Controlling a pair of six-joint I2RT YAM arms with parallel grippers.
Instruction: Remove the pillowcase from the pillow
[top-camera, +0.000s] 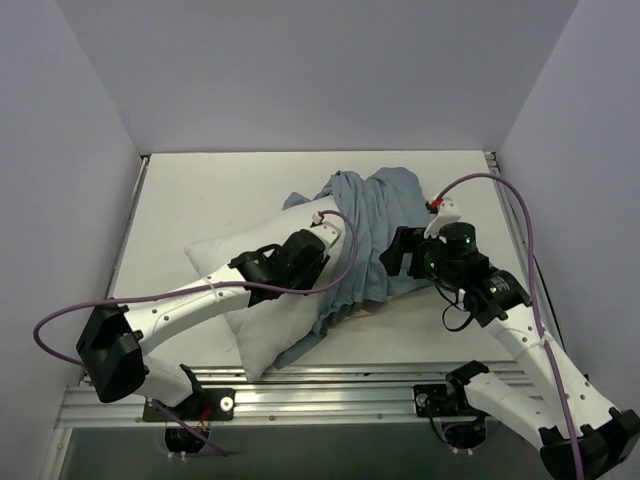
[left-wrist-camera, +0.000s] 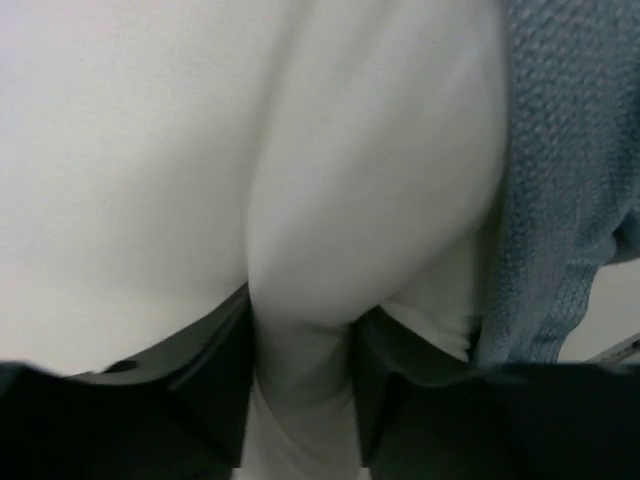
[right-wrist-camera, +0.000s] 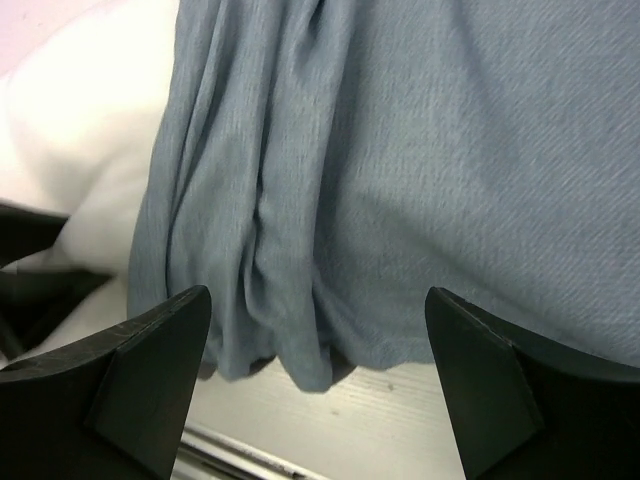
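The pillowcase (top-camera: 368, 225) is lying bunched in soft blue-grey folds over the far end of the white pillow (top-camera: 262, 335), in the middle of the bench (top-camera: 200, 190). The left hand (left-wrist-camera: 300, 350) is pinching a ridge of pillow fabric; the right hand (right-wrist-camera: 318, 300) is gaping wide at the cloth's hem

White table (top-camera: 200, 200) fills the middle of the top view, matte, evenly lit, with soft shadows only. Plain pale lilac-grey back wall (top-camera: 320, 70) at 12 o'clock, matching left wall (top-camera: 50, 200) at 9 o'clock and right wall (top-camera: 590, 180) at 3 o'clock, all three meeting the table edges and boxing it in. Ribbed aluminium rail (top-camera: 330, 390) runs along the table's near edge at 6 o'clock; a thinner metal strip (top-camera: 503, 200) runs along the edge at 3 o'clock. Dull grey floor patch (top-camera: 330, 455) below the rail. Right wrist view: bare table strip at 6 o'clock, scuffed.
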